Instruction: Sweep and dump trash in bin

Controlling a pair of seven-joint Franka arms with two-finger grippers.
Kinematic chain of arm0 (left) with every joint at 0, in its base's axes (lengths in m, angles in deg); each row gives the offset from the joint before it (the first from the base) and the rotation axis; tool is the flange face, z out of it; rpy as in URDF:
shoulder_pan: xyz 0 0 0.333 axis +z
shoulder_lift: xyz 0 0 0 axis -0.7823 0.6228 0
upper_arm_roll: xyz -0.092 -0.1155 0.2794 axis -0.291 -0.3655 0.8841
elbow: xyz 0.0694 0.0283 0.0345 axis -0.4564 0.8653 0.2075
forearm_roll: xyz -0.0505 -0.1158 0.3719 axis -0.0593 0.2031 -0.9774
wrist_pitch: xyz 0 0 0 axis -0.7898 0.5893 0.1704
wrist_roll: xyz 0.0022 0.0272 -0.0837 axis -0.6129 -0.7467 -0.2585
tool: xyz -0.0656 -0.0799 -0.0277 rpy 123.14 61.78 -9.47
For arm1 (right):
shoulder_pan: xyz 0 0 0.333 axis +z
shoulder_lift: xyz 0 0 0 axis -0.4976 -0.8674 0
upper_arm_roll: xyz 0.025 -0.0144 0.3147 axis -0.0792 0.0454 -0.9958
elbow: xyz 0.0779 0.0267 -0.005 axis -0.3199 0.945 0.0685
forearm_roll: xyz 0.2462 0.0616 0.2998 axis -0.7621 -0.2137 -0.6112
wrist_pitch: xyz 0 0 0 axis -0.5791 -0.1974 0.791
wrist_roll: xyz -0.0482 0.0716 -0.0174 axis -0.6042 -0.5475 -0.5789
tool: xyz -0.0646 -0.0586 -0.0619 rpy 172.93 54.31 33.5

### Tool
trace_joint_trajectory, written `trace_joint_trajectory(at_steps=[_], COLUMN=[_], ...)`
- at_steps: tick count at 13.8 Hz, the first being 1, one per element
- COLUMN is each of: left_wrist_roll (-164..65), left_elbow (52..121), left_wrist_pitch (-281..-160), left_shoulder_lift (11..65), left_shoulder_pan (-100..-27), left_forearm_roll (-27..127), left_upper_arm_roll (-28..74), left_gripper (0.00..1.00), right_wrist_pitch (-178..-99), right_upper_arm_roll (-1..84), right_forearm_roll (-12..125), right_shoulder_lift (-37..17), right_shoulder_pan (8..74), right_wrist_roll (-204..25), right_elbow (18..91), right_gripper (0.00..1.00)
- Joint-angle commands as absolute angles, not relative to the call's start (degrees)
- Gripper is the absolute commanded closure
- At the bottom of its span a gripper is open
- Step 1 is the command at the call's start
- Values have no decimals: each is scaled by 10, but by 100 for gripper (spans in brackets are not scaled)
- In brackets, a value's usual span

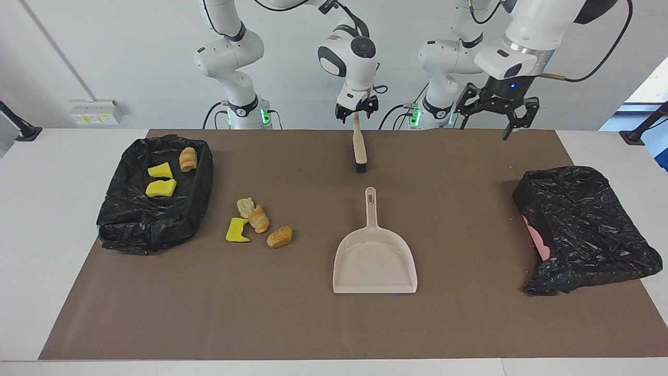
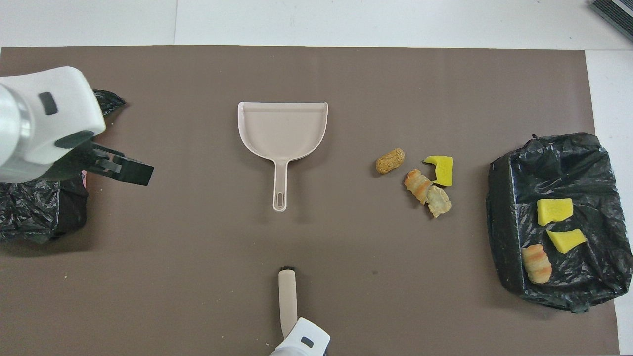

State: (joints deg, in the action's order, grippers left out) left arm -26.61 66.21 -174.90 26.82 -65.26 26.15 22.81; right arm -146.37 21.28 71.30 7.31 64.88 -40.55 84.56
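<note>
Table (image 1: pixel 62 250): white top, with a brown mat (image 1: pixel 323 324) covering most of it.
Bin at the left arm's end (image 1: pixel 584 230): black-bagged and slumped, on the mat's edge at that end; a pink strip shows at its rim.
Bin at the right arm's end (image 1: pixel 156 209): black-bagged and open, near the mat's corner at the robots' edge; two yellow sponge pieces (image 1: pixel 160 180) and one bread-like chunk (image 1: pixel 188 158) lie in it.
Left gripper (image 1: pixel 496 117): raised, over the mat toward the left arm's end; fingers spread wide, nothing between them. From overhead it overlaps the bin at that end.
Right gripper (image 1: pixel 356 112): over the middle of the mat's robots' edge; its fingers stand at the top of the brush handle, but I cannot tell whether they grip it.
Dustpan (image 1: pixel 374 258): beige, flat on the middle of the mat, handle toward the robots, mouth toward the edge farthest from them.
Brush (image 1: pixel 359 151): beige handle, black bristle end pointing at the dustpan handle and just apart from it.
Trash on the mat (image 1: pixel 255 222): one yellow sponge piece and three tan-to-orange chunks, clustered between the dustpan and the bin at the right arm's end, apart from both.
</note>
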Motion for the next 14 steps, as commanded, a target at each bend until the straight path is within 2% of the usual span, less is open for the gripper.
trace_joint_trajectory(at_steps=[1,6,7,9,10,11,12,14], left_wrist_roll=[-292,-412,-429,-480,-498,-503,-504,-504], left_elbow=[688,737,742,743,746,749,759,788], left_wrist_pitch=[-1798,-1907,-1929,-1970,-1995,-2008,-2024,-2064], left_shoulder_lift=[296,347,365,414,430,438,445,450], left_shoulder_pan=[-698,-760,-772,-803,-811,-812,-812,-812], left_forearm_roll=[261,261,261,261,261,261,261,261], left_upper_arm_roll=[236,236,236,237,237,237,236,236], left_gripper=[0,0,0,0,0,0,0,0], right_wrist_pitch=[-1497,-1528,-1527,-1528,-1528,-1529,-1531,-1533], right_upper_arm_roll=[216,216,216,217,217,218,218,218], right_forearm_roll=[679,666,666,667,667,667,667,668], right_shoulder_lift=[110,104,104,102,100,98,96,91], right_shoulder_pan=[660,682,683,683,683,682,682,681], right_wrist_roll=[-407,-398,-398,-397,-399,-402,-403,-404], right_elbow=[885,901,902,900,899,899,898,894], right_gripper=[0,0,4,53,73,89,97,100])
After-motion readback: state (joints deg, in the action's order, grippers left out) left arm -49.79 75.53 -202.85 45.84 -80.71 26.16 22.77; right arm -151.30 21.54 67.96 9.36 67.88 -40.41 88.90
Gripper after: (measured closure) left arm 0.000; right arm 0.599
